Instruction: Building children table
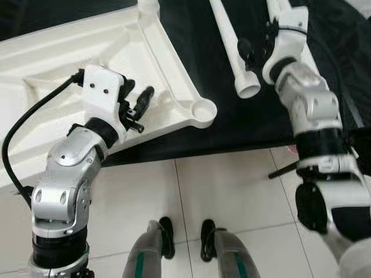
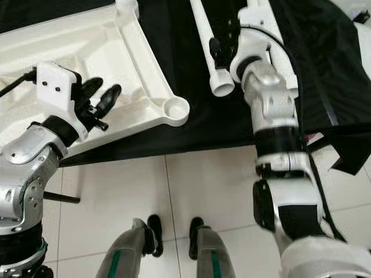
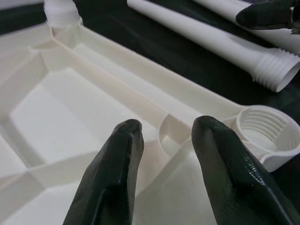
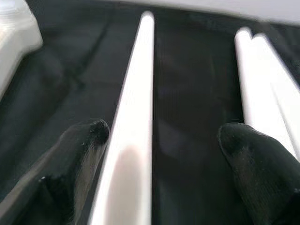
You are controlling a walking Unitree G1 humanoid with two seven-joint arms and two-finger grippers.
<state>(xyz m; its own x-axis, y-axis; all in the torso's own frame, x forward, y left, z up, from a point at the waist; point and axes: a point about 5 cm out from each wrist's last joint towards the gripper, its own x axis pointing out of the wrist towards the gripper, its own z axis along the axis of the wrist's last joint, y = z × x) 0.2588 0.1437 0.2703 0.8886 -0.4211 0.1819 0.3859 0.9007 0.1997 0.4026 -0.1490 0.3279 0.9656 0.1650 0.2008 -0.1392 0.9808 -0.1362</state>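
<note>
You're early in the build: the white tabletop (image 1: 87, 63) lies upside down on the black cloth (image 1: 197, 52) at 10 o'clock, its near corner socket (image 1: 204, 109) bare with no leg screwed in, though a far corner at 12 o'clock seems to carry a stub. The left gripper (image 1: 134, 103) hovers over the tabletop's rim just beside that socket, fingers spread and empty. The right gripper (image 4: 161, 140) at 1 o'clock straddles a loose leg (image 1: 235, 49), fingers apart and not clamped; more legs (image 4: 262, 84) lie beside it, so every loose leg remains to fit.
</note>
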